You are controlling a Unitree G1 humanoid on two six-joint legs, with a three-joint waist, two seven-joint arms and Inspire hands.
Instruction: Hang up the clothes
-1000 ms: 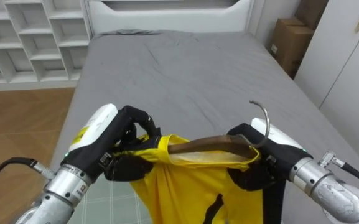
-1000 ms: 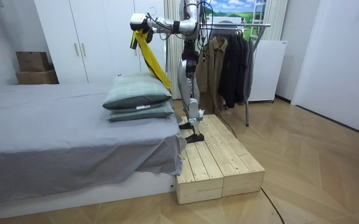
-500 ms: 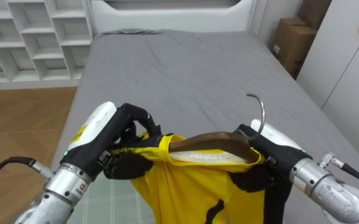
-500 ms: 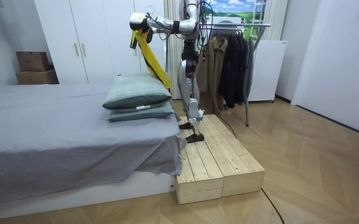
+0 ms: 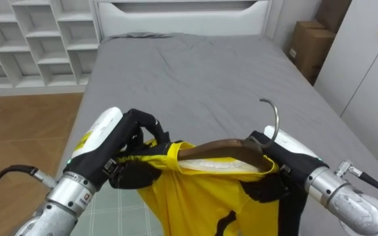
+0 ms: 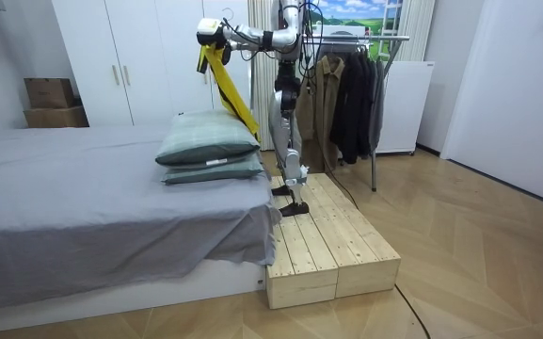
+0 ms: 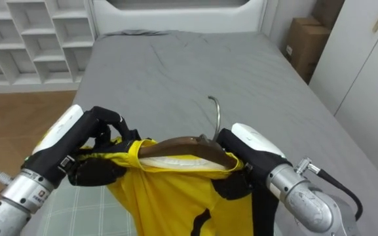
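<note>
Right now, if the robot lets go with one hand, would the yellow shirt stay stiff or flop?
Probably flop: the shirt bunches in folds at the left hand and hangs in a limp strip in the room view. The hanger, in the right hand, looks rigid, holding its curve inside the collar, so it would likely carry the cloth.

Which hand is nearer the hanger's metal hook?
Right. The right hand grips the hanger just beside the hook; the left hand holds the yellow garment at the hanger's far end.
</note>
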